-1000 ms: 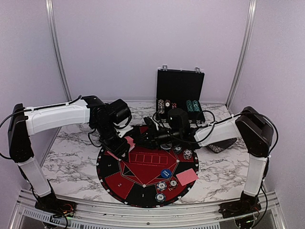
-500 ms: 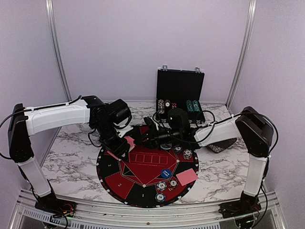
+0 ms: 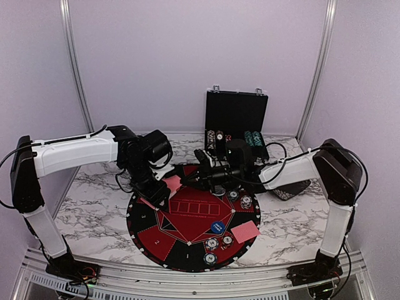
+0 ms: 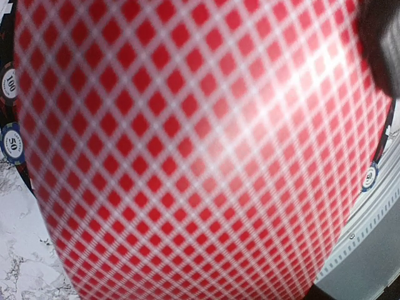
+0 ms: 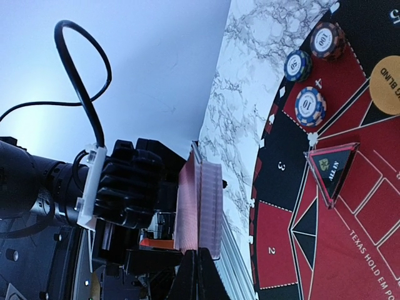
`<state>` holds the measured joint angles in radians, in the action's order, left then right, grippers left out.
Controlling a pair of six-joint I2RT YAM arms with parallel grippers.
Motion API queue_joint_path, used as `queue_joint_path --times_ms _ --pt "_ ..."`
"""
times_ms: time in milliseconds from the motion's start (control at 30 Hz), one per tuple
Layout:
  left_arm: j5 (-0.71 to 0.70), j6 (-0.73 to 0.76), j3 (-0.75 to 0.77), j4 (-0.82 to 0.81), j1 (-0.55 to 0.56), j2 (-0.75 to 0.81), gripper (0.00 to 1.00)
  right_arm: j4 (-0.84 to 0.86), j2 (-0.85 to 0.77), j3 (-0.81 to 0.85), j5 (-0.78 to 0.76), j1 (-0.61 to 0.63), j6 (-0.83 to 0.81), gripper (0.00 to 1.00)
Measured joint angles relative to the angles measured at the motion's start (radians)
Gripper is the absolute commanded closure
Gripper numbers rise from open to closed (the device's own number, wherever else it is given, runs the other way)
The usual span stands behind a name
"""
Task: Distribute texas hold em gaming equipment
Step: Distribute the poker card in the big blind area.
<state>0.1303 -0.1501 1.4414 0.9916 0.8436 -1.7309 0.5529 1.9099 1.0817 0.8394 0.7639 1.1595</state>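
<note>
My left gripper [image 3: 160,191] is over the mat's left rim, shut on a deck of red-backed playing cards [image 3: 170,184]. The top card's red diamond back [image 4: 200,150] fills the left wrist view and hides the fingers. My right gripper [image 3: 188,181] reaches in from the right. In the right wrist view the deck [image 5: 205,206] stands edge-on, and my right gripper [image 5: 201,255] is shut at its lower edge, on the outermost card. Striped poker chips [image 5: 310,105] lie on the mat beside an orange blind disc [image 5: 386,84]. A blue button disc [image 3: 217,227] and two dealt cards [image 3: 245,231] lie front right.
The round red-and-black mat [image 3: 187,250] spans the table's middle. An open black case [image 3: 236,119] with chip rows stands behind it. A black dish [image 3: 292,189] sits under the right forearm. A clear triangular marker [image 5: 333,167] lies on the mat.
The right gripper's fingers have come together at the deck's edge, and the right arm has drawn slightly back to the right. The left arm has held still.
</note>
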Motion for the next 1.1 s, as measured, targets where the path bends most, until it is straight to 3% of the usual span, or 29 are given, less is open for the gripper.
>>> queue_joint_path --times_ms 1100 --pt "-0.019 -0.022 -0.085 0.0 -0.01 0.051 0.49 -0.015 -0.03 -0.015 0.004 -0.105 -0.019 1.0"
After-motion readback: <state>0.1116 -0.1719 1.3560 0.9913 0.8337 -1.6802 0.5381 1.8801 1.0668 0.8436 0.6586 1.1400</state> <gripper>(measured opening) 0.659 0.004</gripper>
